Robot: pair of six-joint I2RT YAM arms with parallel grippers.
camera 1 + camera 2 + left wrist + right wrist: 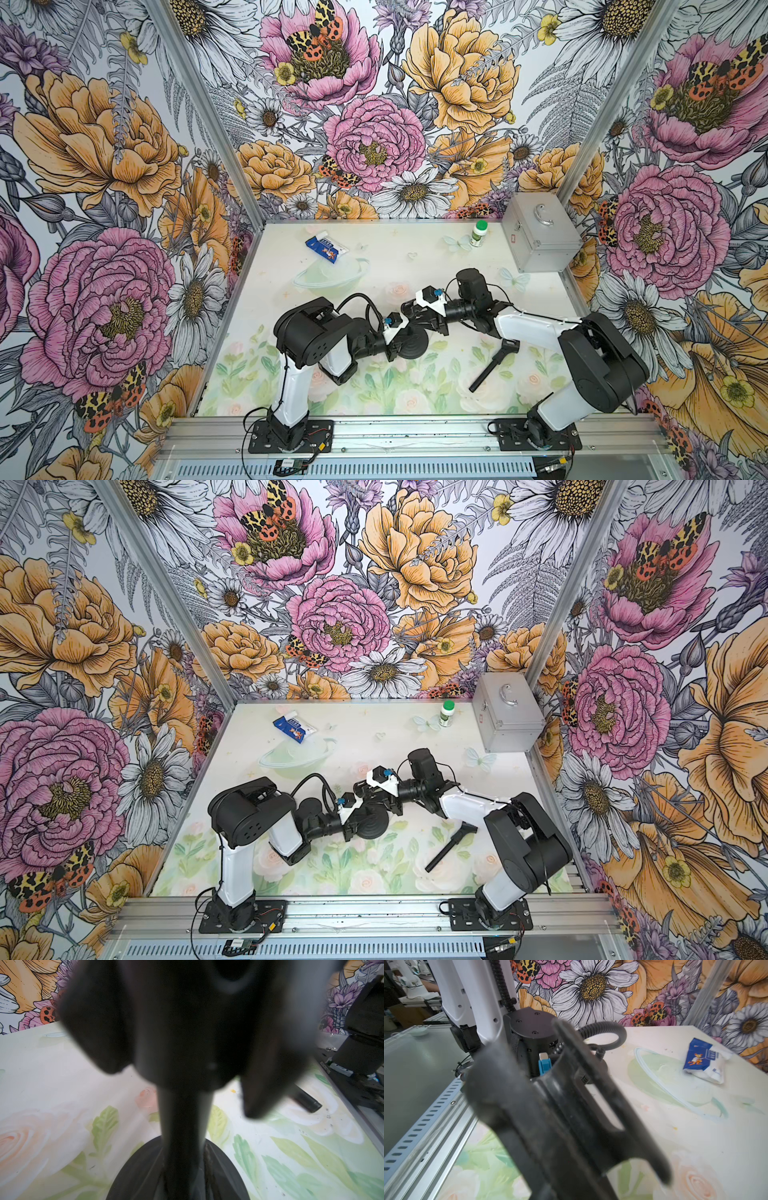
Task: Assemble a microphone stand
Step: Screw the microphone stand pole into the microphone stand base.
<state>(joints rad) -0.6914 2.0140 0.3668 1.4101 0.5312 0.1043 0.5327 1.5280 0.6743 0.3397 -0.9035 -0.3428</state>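
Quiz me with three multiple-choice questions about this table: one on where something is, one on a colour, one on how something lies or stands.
1. Where does the small bottle stand?
A) beside the silver metal case
B) at the near edge, between the arms
C) on top of the case

2. What colour is the bottle's cap?
A) red
B) green
C) yellow

3. How is the loose black rod placed?
A) standing upright
B) lying flat on the table
C) leaning against the wall

Answers:
1 A: both top views show it at the far side, just next to the case.
2 B: the cap is plainly green above a pale body.
3 B: its whole length rests on the tabletop.
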